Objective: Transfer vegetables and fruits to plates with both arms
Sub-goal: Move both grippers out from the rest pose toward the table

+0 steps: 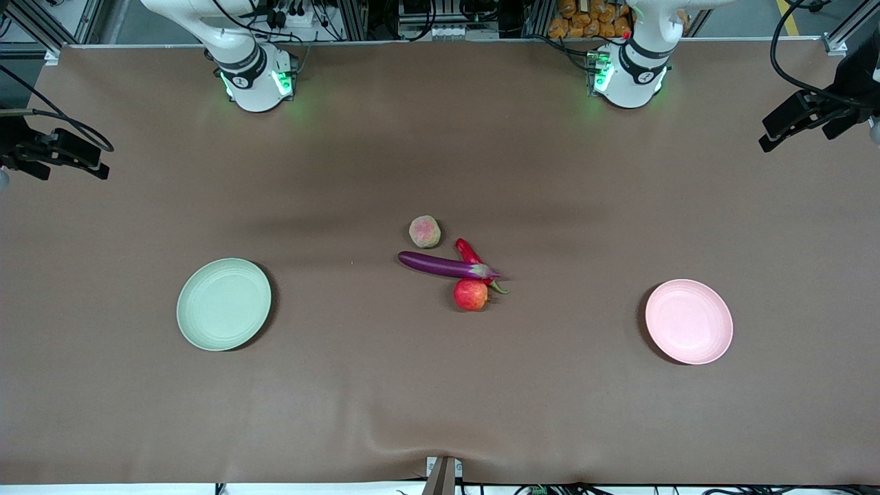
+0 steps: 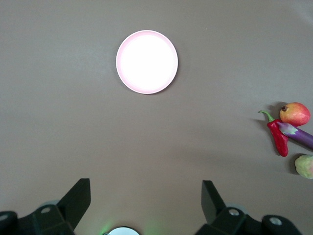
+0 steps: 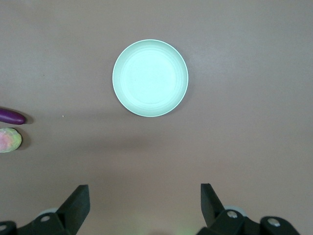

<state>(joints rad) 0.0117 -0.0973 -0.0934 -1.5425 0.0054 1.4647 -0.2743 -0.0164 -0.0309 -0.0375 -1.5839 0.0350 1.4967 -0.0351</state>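
At table centre, eggplant (image 1: pixel 443 265) overlapping chili pepper (image 1: pixel 473 257), both grippers' fingers (image 2: pixel 78 199) (image 3: pixel 78 201) wide, tips in view.

White arms (image 1: pixel 240 55), black joint bands, green-lit round bases

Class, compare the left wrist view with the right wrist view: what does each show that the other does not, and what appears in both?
Only the left wrist view shows the pink plate, the apple and the chili pepper, with the open left gripper high over bare table.

Only the right wrist view shows the green plate, with the open right gripper also over bare table.

Both show the eggplant, though each shows a different end of it, the peach and the brown table. Both plates are empty.
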